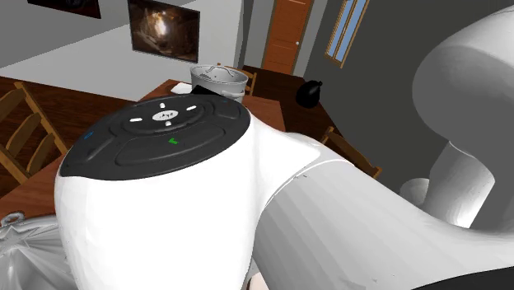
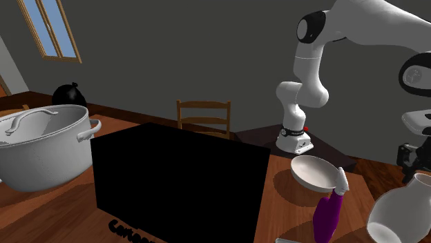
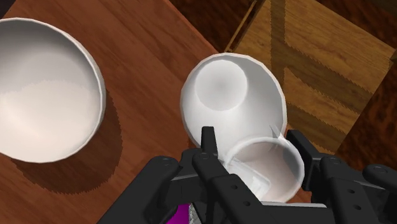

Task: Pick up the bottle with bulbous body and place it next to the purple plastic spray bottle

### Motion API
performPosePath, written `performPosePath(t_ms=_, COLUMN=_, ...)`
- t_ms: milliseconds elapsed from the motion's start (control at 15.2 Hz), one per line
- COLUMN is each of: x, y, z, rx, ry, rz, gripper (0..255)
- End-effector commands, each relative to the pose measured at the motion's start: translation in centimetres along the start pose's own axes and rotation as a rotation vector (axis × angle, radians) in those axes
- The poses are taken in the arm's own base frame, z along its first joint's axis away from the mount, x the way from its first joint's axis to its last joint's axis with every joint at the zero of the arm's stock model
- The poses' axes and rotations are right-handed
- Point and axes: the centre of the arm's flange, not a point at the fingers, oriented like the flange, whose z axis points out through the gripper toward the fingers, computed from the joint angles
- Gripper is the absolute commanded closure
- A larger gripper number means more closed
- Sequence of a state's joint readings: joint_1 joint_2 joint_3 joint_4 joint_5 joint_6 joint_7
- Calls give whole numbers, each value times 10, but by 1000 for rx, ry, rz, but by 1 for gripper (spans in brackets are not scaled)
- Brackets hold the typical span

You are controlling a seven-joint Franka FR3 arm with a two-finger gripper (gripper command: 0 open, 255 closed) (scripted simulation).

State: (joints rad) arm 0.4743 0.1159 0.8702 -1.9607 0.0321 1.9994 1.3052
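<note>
Since its belly seems too wide, the black gripper (image 3: 251,133) straddles the neck of the white bulbous bottle (image 3: 232,95), clamped or loose I cannot tell; the purple spray bottle (image 2: 326,215) stands near, at nine o'clock in the second exterior view.

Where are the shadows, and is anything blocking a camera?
Shoulder view: the arm looms close, hiding most of the table. Second exterior view: the box is flat black, unshaded. Wrist view: the bowl casts a dark shadow on the table.
</note>
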Motion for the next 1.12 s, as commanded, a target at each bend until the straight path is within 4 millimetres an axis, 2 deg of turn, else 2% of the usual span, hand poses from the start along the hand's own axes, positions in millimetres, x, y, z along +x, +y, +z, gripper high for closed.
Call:
performPosePath(t_ms=0, x=0, y=0, z=0, rx=0, ry=0, rz=0, gripper=255)
performPosePath(t_ms=66, x=0, y=0, z=0, rx=0, ry=0, rz=0, gripper=0)
performPosePath(t_ms=396, x=0, y=0, z=0, rx=0, ry=0, rz=0, gripper=0)
performPosePath(t_ms=660, x=0, y=0, z=-50, rx=0, ry=0, rz=0, gripper=0)
performPosePath(t_ms=1056, x=0, y=0, z=-50, rx=0, ry=0, rz=0, gripper=0)
